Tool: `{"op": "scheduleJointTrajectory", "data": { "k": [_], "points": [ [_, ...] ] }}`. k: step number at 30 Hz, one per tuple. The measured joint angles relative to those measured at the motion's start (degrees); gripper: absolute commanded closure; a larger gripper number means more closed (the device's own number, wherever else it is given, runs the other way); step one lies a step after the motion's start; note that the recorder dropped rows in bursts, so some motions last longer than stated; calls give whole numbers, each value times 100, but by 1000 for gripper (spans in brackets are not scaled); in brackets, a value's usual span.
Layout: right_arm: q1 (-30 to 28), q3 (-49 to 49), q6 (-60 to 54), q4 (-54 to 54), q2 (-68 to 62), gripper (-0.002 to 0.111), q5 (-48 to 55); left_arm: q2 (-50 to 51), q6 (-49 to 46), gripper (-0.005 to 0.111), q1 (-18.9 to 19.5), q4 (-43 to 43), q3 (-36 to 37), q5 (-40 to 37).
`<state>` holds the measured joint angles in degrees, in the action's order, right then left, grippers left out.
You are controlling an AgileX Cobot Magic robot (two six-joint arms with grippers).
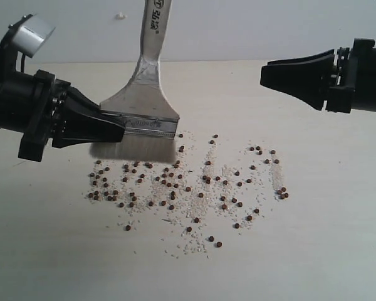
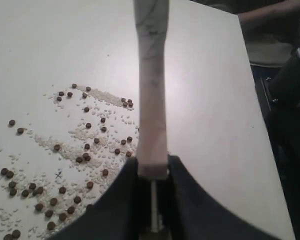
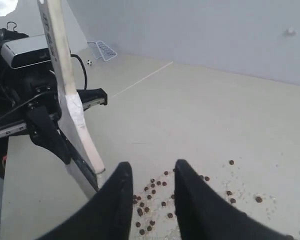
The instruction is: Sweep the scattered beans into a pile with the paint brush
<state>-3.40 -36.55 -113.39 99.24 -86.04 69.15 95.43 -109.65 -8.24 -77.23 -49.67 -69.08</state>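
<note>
The paint brush [image 1: 144,119] is held bristles-down well above the pale table, its silver ferrule and cream handle rising nearly upright. My left gripper [image 1: 119,128] is shut on the ferrule from the left; in the left wrist view the handle [image 2: 152,100] runs out from between the fingers [image 2: 182,185]. The off-white bristles [image 1: 135,149] hang in the air, clear of the table and the beans [image 1: 175,185]. These lie scattered in a wide band with white grains; no pile is in view. My right gripper [image 1: 264,75] hovers open above the table at the right, nothing between its fingers [image 3: 122,180], beans [image 3: 152,192] below.
The table's far edge [image 1: 238,61] meets a plain wall. The left wrist view shows the table's side edge [image 2: 260,125] with dark clutter beyond it. The left arm's black body and camera [image 3: 25,52] stand behind the brush in the right wrist view.
</note>
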Motion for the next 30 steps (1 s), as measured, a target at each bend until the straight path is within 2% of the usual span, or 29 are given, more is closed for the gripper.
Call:
{"op": "scheduleJointTrajectory", "data": {
  "k": [3,4,9,14,19,30],
  "points": [
    [0,0,-3,11,0,49,5,223,-259,107,0,-187,0,0],
    [0,0,-34,11,0,45,5,304,-351,107,0,-251,0,0],
    [134,-28,-465,11,-11,49,5,679,-656,107,0,-448,0,0],
    [1088,-856,-437,11,-517,49,14,806,-832,107,0,-509,0,0],
    [1624,-1620,-94,11,-1325,50,14,806,-982,107,0,-542,0,0],
    [1781,-2283,-184,11,-1473,50,14,806,-1005,107,0,-542,0,0]
  ]
}}
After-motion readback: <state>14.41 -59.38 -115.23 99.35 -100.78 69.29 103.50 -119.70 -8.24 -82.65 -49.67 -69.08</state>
